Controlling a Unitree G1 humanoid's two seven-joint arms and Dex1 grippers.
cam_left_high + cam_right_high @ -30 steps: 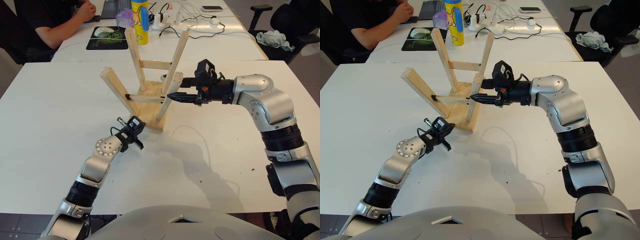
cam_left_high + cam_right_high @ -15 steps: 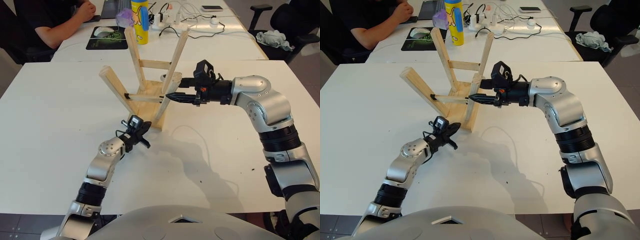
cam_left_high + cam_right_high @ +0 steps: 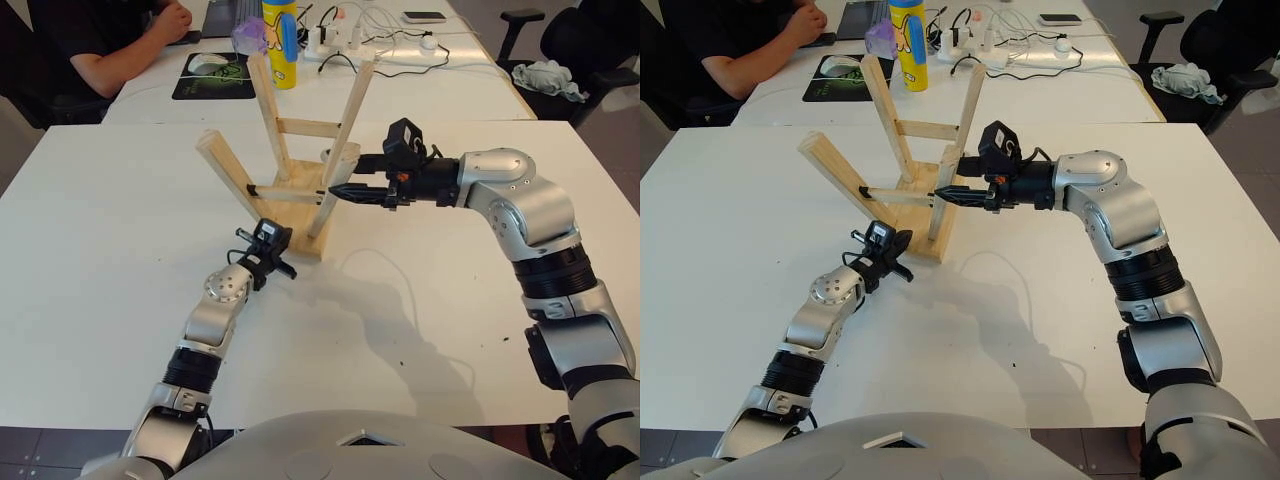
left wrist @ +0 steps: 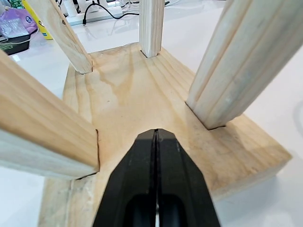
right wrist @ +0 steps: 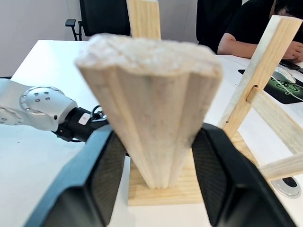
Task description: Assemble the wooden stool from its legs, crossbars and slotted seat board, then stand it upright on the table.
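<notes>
Two grippers meet the upturned stool (image 3: pixel 290 180) in the eye views: the right gripper (image 3: pixel 336 190) clamps a leg (image 3: pixel 322 222), and the left gripper (image 3: pixel 287 268) is at the seat board (image 3: pixel 300 215) edge. Left wrist: fingers pressed together, tips above the board. Right wrist: pads (image 5: pixel 102 179) flank the leg.

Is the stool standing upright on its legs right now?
No, the stool rests on its seat board with its legs pointing up.

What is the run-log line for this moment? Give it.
stool: upside down, seat board on table | right gripper: clamped on leg | left gripper: shut, tip at seat board
</notes>
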